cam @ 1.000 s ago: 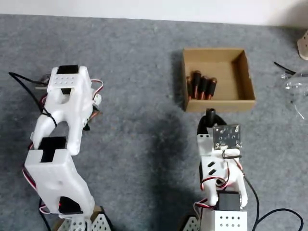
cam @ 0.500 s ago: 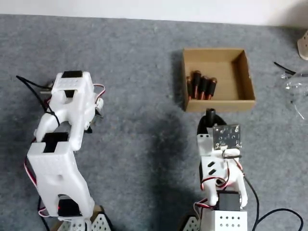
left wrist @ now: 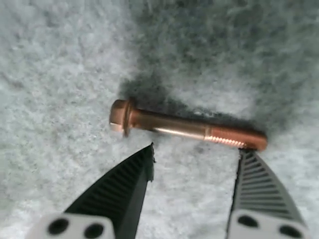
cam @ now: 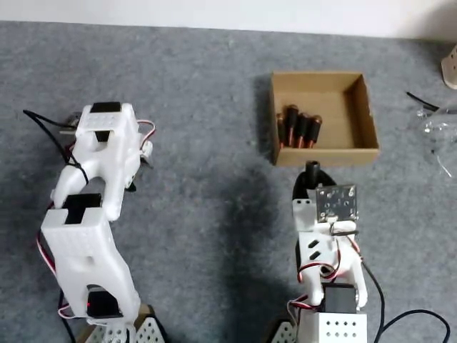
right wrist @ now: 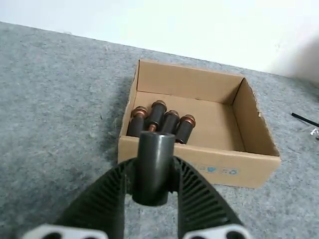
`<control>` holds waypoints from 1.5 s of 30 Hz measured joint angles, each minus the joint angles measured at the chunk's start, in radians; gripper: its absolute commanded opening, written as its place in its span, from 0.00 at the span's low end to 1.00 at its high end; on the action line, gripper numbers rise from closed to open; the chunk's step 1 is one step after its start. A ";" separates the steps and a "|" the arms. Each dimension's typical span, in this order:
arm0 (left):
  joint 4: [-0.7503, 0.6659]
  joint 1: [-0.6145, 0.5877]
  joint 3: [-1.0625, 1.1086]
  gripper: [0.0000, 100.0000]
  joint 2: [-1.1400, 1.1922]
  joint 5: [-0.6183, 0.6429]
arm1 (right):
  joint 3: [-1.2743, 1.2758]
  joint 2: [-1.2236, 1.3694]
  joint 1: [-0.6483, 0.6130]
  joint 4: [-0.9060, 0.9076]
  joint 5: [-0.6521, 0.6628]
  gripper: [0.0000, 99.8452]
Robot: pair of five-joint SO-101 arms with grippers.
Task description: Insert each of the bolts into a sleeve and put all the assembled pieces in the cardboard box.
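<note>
Left gripper point(left wrist: 197, 149), jaws spread wide, hangs over a copper bolt point(left wrist: 187, 130) lying on grey carpet point(cam: 200, 86). Right gripper point(right wrist: 152, 166) clamps a black sleeve point(right wrist: 154, 149) near the cardboard box point(right wrist: 199, 162), which holds four assembled pieces point(right wrist: 159, 117); white wall point(right wrist: 199, 30) behind.

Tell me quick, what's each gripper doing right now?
Left gripper: open, near the copper-coloured metal bolt.
Right gripper: shut on the dark grey cylindrical sleeve.

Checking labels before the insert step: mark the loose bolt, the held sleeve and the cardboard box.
bolt point(left wrist: 184, 130), left wrist view, middle of the shank.
sleeve point(right wrist: 152, 169), right wrist view, side wall at mid-length.
cardboard box point(cam: 328, 156), high view, near wall.
</note>
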 measured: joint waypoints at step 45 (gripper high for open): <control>-0.086 -0.029 0.112 0.26 -0.094 0.115 | 0.000 0.000 0.000 0.000 0.000 0.00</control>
